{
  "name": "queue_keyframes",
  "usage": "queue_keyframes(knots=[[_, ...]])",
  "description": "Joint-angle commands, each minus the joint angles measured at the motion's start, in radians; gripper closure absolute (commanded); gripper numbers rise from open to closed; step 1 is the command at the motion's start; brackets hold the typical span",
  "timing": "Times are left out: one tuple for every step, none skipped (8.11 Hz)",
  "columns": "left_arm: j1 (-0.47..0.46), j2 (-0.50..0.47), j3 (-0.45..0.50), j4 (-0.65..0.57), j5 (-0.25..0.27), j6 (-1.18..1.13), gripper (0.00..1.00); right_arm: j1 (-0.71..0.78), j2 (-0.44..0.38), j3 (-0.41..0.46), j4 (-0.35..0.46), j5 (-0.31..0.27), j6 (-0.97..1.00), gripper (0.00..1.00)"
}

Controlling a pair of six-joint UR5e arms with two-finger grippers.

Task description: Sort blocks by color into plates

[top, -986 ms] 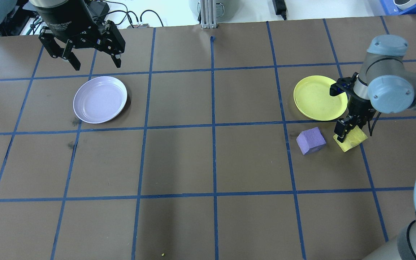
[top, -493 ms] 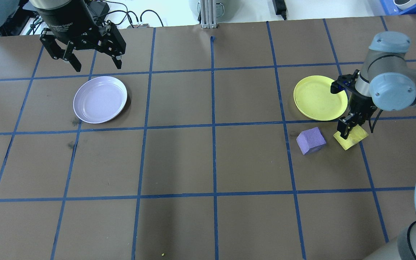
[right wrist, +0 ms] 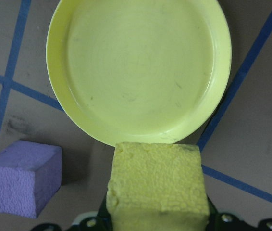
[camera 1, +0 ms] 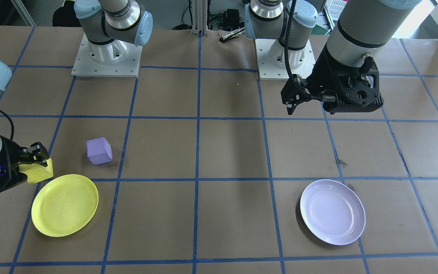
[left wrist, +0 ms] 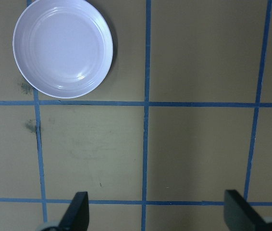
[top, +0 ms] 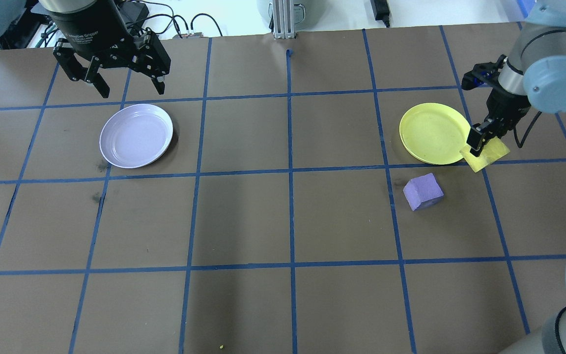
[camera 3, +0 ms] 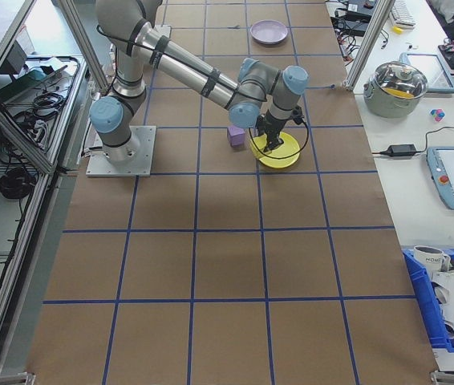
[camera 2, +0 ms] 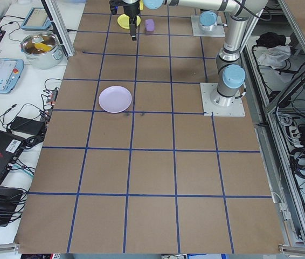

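**Yellow cube held at the edge of the yellow plate**

You have the right gripper (top: 479,142) clamped on the small matte yellow foam cube (top: 488,153), its two fingers pressed against opposite sides. In the overhead view the cube hangs at the right-hand edge of the round, shallow, bright yellow plastic plate (top: 430,132), overlapping its rim. Your right wrist camera shows the same: the cube (right wrist: 157,185) fills the lower middle of the view, with the yellow plate (right wrist: 138,67) lying just beyond it on the brown, blue-taped table (top: 283,221).

The small light purple foam cube (top: 423,191) sits on the table on the near side of the yellow plate, close to it but not touching. It rests flat, turned a little against the tape grid.

Far over on the left, the round, pale lavender plastic plate (top: 136,135) lies on the table with nothing in it. Your left gripper (top: 123,88) hangs above the table just beyond that plate's far rim, its fingers spread wide apart and holding nothing. In the left wrist view the two fingertips (left wrist: 78,211) stand at the bottom corners, and the lavender plate (left wrist: 63,47) lies at upper left.
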Motion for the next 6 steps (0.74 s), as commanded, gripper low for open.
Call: queue_keyframes(knots=[[0.000,-0.001,-0.008,0.019,0.001,0.001,0.00,0.008,0.060,-0.051,-0.064,0.103,0.120,1.00],[0.000,-0.001,-0.010,0.029,-0.002,0.001,0.00,0.008,0.103,-0.049,-0.124,0.102,0.161,1.00],[0.000,-0.001,-0.008,0.031,-0.001,0.001,0.00,0.028,0.127,-0.051,-0.129,0.102,0.187,1.00],[0.000,-0.001,-0.010,0.029,0.001,0.001,0.00,0.053,0.140,-0.051,-0.138,0.102,0.215,1.00],[0.000,-0.001,-0.010,0.029,0.001,0.001,0.00,0.073,0.146,-0.051,-0.138,0.104,0.292,1.00],[0.000,-0.003,-0.010,0.029,0.001,0.001,0.00,0.079,0.157,-0.051,-0.140,0.098,0.293,0.94]])
